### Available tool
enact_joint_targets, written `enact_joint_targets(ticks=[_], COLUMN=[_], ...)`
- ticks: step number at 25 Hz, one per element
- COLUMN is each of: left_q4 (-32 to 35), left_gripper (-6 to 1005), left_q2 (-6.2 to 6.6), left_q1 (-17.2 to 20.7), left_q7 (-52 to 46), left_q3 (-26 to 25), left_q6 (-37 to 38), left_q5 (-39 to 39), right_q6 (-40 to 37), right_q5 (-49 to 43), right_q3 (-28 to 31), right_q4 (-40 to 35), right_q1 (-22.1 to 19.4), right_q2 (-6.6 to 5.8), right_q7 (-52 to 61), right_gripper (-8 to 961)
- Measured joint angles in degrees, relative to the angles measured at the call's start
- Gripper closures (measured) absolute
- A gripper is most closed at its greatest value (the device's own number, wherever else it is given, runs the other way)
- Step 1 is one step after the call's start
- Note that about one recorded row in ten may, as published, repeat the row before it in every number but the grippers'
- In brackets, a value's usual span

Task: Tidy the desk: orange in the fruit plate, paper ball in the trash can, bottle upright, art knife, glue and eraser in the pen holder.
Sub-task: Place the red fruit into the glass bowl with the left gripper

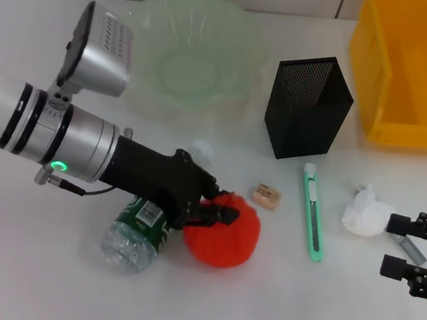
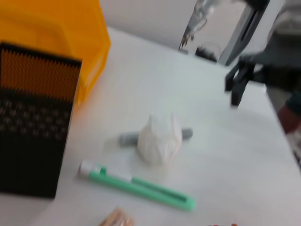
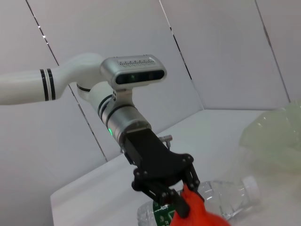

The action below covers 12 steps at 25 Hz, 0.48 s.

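The orange [image 1: 224,238] [image 3: 200,217] rests on the table against the lying bottle [image 1: 134,234] [image 3: 225,202]. My left gripper [image 1: 216,216] [image 3: 178,194] is closing, its jaws on the orange's top left. To the right lie the eraser [image 1: 266,196] [image 2: 117,219], the art knife [image 1: 313,211] [image 2: 141,186] and the paper ball [image 1: 365,216] [image 2: 160,139], which sits on the glue [image 1: 406,247] [image 2: 127,139]. Behind them are the fruit plate [image 1: 148,21] [image 3: 277,136], pen holder [image 1: 308,109] [image 2: 33,127] and trash can [image 1: 402,127] [image 2: 51,37]. My right gripper [image 1: 398,247] [image 2: 237,87] waits open just right of the paper ball.
A white wall runs behind the table. The pen holder stands close to the trash can's left side. Bare tabletop lies in front of the orange and knife.
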Motion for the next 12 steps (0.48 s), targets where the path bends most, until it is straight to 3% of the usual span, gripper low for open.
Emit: enact_joint_targets(ticks=[3, 6, 8, 9, 10, 12], left_q4=[1.5, 3.6, 4.9, 6.0, 6.0, 6.6], left_gripper=[786, 809, 839, 861, 867, 878], left_q2=[0.24, 0.39, 0.42, 0.54, 0.54, 0.63], left_q1=[0.7, 1.3, 1.4, 0.8, 0.8, -0.2], left_q7=[0.7, 1.2, 1.2, 1.2, 1.2, 1.3], left_q3=[-1.5, -6.2, -11.5, -17.6, -17.6, -23.0], left_q6=[2.6, 5.0, 5.5, 5.2, 5.2, 2.9], left_q5=[-3.4, -5.3, -5.5, -5.6, -5.6, -5.7], right_q6=[0.2, 0.3, 0.3, 0.3, 0.3, 0.3], right_q5=[0.1, 0.1, 0.1, 0.2, 0.2, 0.2], right_q3=[0.0, 0.0, 0.0, 0.0, 0.0, 0.0], right_q4=[0.1, 0.1, 0.1, 0.1, 0.1, 0.2], right_q1=[-0.2, -0.2, -0.2, -0.2, -0.2, -0.2], right_q2=[0.0, 0.0, 0.0, 0.05, 0.05, 0.13], right_q7=[-0.1, -0.2, -0.2, -0.3, -0.3, -0.3], right_gripper=[266, 268, 269, 270, 271, 272])
